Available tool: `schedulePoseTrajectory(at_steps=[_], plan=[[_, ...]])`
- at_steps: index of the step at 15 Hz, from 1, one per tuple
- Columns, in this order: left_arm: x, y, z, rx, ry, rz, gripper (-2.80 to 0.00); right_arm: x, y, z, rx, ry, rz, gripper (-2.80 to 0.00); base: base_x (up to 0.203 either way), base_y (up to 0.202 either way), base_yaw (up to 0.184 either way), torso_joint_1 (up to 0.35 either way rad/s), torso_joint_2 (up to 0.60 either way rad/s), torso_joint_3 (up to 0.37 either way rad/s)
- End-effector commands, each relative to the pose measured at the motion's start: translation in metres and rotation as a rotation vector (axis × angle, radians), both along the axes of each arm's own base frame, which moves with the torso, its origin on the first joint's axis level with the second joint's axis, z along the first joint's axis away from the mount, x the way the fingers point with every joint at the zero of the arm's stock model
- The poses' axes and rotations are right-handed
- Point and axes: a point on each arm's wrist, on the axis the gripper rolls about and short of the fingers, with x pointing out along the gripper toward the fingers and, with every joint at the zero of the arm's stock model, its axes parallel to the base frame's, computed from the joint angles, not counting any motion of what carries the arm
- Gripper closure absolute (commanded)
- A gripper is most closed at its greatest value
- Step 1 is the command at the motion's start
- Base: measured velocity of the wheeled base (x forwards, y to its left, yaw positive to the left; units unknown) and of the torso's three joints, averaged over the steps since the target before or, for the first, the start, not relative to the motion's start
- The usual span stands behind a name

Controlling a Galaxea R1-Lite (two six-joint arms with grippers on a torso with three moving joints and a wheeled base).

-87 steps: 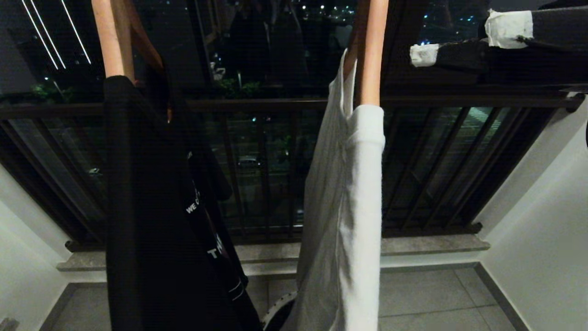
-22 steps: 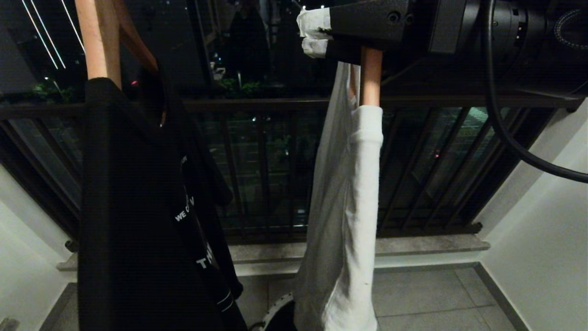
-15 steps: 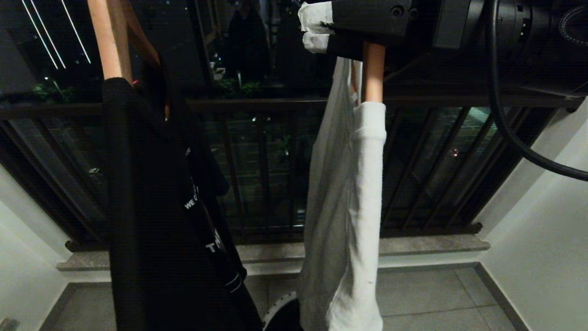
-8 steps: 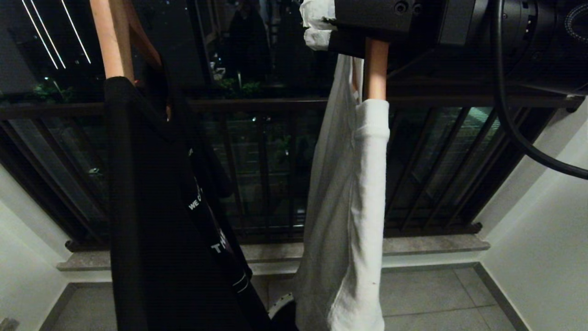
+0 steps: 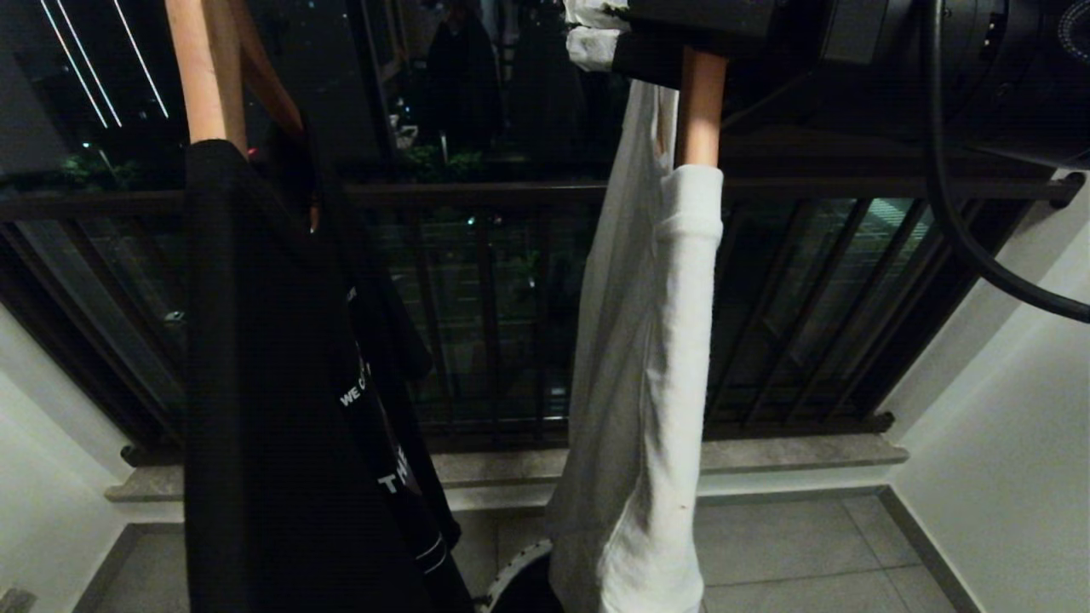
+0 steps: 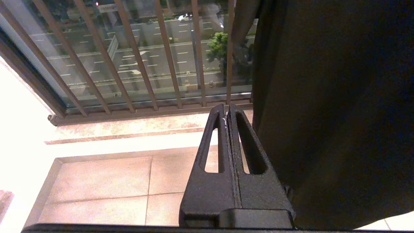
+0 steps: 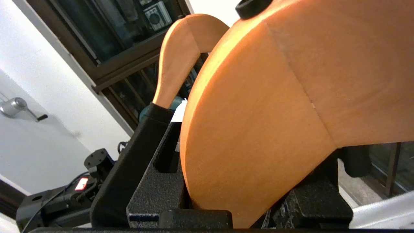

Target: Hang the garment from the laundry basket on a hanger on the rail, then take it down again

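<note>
A white garment (image 5: 656, 358) hangs on a wooden hanger (image 5: 700, 111) in the middle of the head view. My right gripper (image 5: 592, 30) is at the top edge, shut on that hanger. In the right wrist view the hanger's broad wood (image 7: 275, 113) fills the space between the right gripper (image 7: 245, 145) fingers. The laundry basket (image 5: 515, 570) shows only as a pale curved edge on the floor behind the white garment. My left gripper (image 6: 226, 111) is shut and empty, low beside a black garment (image 6: 323, 113). The rail is out of view.
A black printed garment (image 5: 255, 383) hangs on a second wooden hanger (image 5: 200, 77) at the left. Dark window bars (image 5: 477, 323) and a stone sill (image 5: 783, 455) lie behind. White walls close both sides, with tiled floor (image 5: 792, 545) below.
My right gripper, earlier open to the right of the hanger, has closed on it. Over the last second it has lifted the hanger and white garment slightly. The left arm has not moved.
</note>
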Motion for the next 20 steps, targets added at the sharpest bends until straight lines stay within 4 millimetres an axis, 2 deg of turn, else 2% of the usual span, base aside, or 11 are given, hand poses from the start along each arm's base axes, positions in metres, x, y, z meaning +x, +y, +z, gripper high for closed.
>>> schedulePoseTrajectory(at_steps=[1, 8, 11, 17, 20], plan=[[0.000, 0.000, -0.001, 0.000, 0.002, 0.000, 0.00, -0.002, -0.001, 0.002, 0.004, -0.004, 0.005, 0.00, 0.000, 0.000, 0.000, 0.000, 0.00, 0.000], [0.000, 0.000, -0.001, 0.000, 0.002, 0.000, 0.00, -0.018, -0.011, 0.012, 0.022, -0.028, 0.009, 0.00, 0.000, 0.000, 0.000, 0.000, 0.00, 0.000], [0.000, 0.000, -0.001, 0.000, 0.002, 0.000, 0.00, -0.028, -0.014, 0.008, 0.015, -0.019, 0.020, 0.00, 0.000, 0.000, 0.000, 0.000, 0.00, 0.000], [0.000, 0.000, -0.001, 0.000, 0.002, 0.000, 0.00, -0.071, -0.042, 0.011, 0.034, -0.046, 0.030, 0.00, 0.000, 0.000, 0.000, 0.000, 0.00, 0.000], [0.000, 0.000, -0.001, 0.000, 0.002, 0.000, 0.00, -0.082, -0.050, 0.002, 0.025, -0.009, 0.030, 0.00, 0.000, 0.000, 0.000, 0.000, 0.00, 0.000]])
